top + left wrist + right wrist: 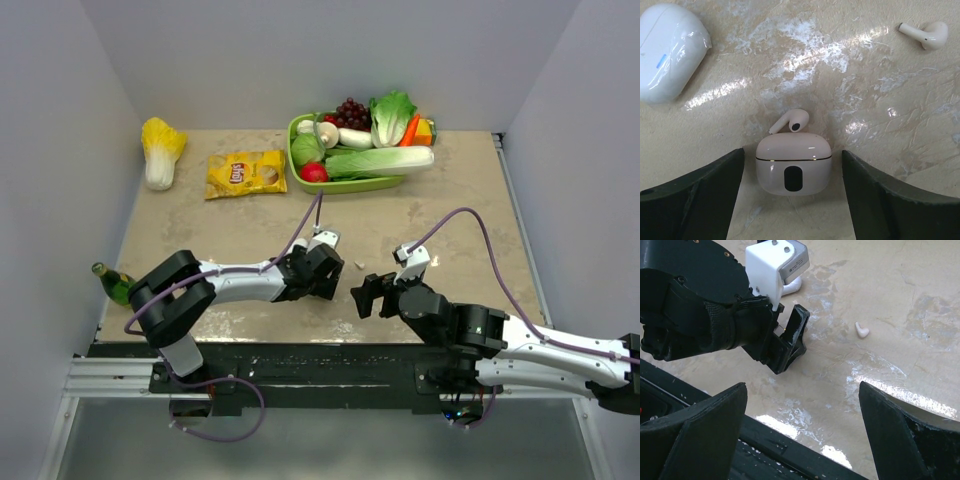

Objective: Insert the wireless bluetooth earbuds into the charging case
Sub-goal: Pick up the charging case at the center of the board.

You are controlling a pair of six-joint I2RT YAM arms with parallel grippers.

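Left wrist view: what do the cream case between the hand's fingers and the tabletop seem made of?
Small cream rounded charging case: likely smooth glossy plastic, given soft highlights and a thin seam line. Beige marbled tabletop: hard and shiny, with bright glare patches; laminate or stone, cannot tell.

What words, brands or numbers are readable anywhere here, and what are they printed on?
No text can be read for sure.
Yellow snack bag: red badge with lettering, too small to read.
Green bottle: no legible label.
Cream case: only a black oval window, no words.
White case: small blue mark, blurred, no letters.
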